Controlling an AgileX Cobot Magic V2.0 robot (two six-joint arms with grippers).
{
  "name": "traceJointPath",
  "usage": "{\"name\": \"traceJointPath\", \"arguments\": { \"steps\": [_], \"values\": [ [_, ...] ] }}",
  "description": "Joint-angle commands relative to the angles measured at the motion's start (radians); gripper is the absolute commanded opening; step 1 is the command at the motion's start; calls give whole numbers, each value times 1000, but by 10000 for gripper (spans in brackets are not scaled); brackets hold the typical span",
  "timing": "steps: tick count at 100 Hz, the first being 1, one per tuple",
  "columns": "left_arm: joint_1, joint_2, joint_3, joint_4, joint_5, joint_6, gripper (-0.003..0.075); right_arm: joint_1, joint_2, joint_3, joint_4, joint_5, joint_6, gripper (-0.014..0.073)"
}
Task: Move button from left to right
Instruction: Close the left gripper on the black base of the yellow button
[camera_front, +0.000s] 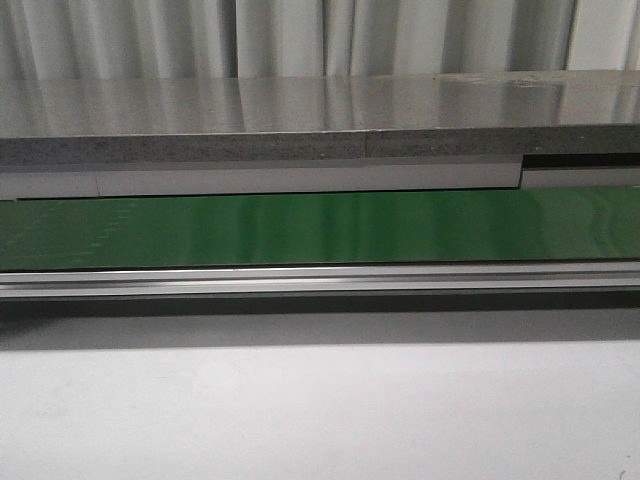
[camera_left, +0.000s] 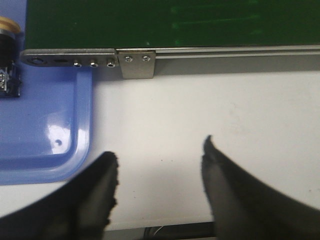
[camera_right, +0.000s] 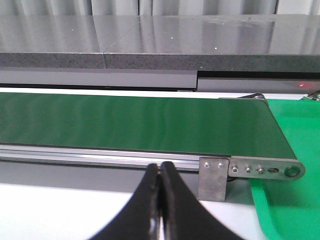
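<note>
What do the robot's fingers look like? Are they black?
Yes. The left gripper has two black fingers that are wide at the base and taper to blunt, slightly rough tips. The right gripper has the same black tapering fingers. No markings or arm links show in these views.

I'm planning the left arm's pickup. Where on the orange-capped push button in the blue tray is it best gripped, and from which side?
Probably the black boxy body of the orange-capped push button, below its round cap, since flat sides suit flat fingers better than a rounded cap. Only its edge shows in the blue plastic tray, so this is tentative. The open left tool hangs beside the tray and would come from that side.
</note>
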Motion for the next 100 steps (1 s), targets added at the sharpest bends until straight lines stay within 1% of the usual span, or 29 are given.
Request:
{"name": "traceJointPath", "arguments": {
  "steps": [1,4,6,9,21,34,41,51,67,79,88,100],
  "values": [
    [-8,-8,-32,-16,-63,-10,634,1,-20,-15,-7,-78,-2,-67],
    [-8,-8,-32,-16,-76,-10,687,1,-20,-15,-7,-78,-2,-67],
    [-8,-8,-32,-16,-85,-10,706,1,-20,-15,-7,-78,-2,-67],
    [-8,-8,-32,-16,-93,-10,715,1,-20,-15,-7,-78,-2,-67],
    [-8,-8,-36,-26,-98,-10,685,1,-20,-15,-7,-78,-2,-67],
    [7,-5,-69,-7,-56,-29,636,1,-20,-15,-7,-78,-2,-67],
    [50,4,-112,2,-24,-47,633,1,-20,-15,-7,-78,-2,-67],
    [153,25,-192,5,12,-47,629,1,-20,-15,-7,-78,-2,-67],
    [335,86,-292,19,42,0,617,1,-20,-15,-7,-78,-2,-67],
    [441,164,-343,19,57,22,617,1,-20,-15,-7,-78,-2,-67],
    [482,238,-367,19,57,24,617,1,-20,-15,-7,-78,-2,-67],
    [492,345,-389,22,24,26,617,1,-20,-15,-7,-78,-2,-67]
  ]
}}
